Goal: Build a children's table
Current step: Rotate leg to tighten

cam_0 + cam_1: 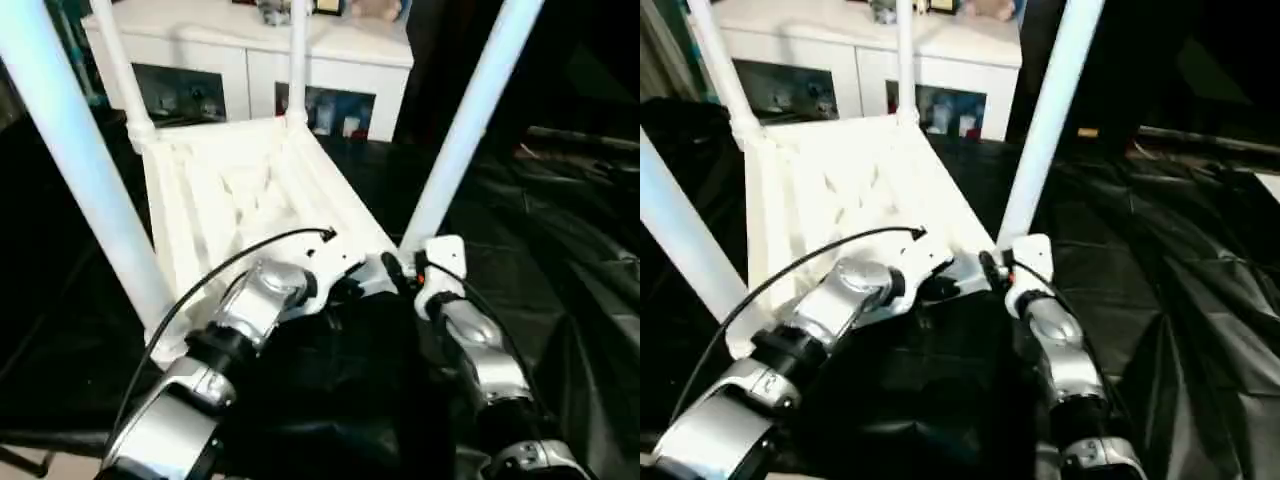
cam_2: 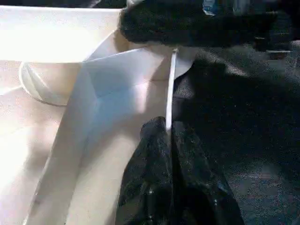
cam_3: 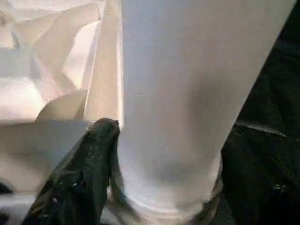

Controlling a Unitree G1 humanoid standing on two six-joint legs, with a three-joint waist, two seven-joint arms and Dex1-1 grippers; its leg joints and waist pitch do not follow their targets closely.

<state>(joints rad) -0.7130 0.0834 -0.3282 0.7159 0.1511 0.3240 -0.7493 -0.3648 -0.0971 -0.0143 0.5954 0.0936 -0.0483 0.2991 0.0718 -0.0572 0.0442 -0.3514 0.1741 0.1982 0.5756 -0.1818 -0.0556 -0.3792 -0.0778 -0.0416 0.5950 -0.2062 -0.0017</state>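
So, where the table sits: the children's table point(image 1: 250, 200) lies upside down on the black-draped surface point(image 1: 560, 260), ribbed underside up, all four legs standing in their corner sockets; a white cabinet point(image 1: 250, 60) stands behind it

Key relation: the near right leg point(image 1: 470, 120) rises straight ahead of the right pincer point(image 3: 140, 187), its long axis running up and away and leaning slightly outward; the socket end of it sits just at the fingertips, so the right arm is plainly the nearer one to this leg

Right pincer: partly open around the base of that leg; one black finger point(image 3: 79, 173) lies against the leg's side just above the socket collar; the other finger is hidden behind the tube, so whether the grip is firm I cannot tell

Left pincer point(image 2: 168, 136): pressed together on the thin edge wall of the tabletop point(image 2: 171, 84) near the same corner; pinching it, by the look of it, to steady the top

Arm poses: both silver forearms reach forward and converge on the near right corner; the left crosses inward from the left, the right runs nearly straight ahead

Judgement: the coming move likely turns on pushing or seating this leg along its own axis into the socket; the left hold should keep the top from sliding
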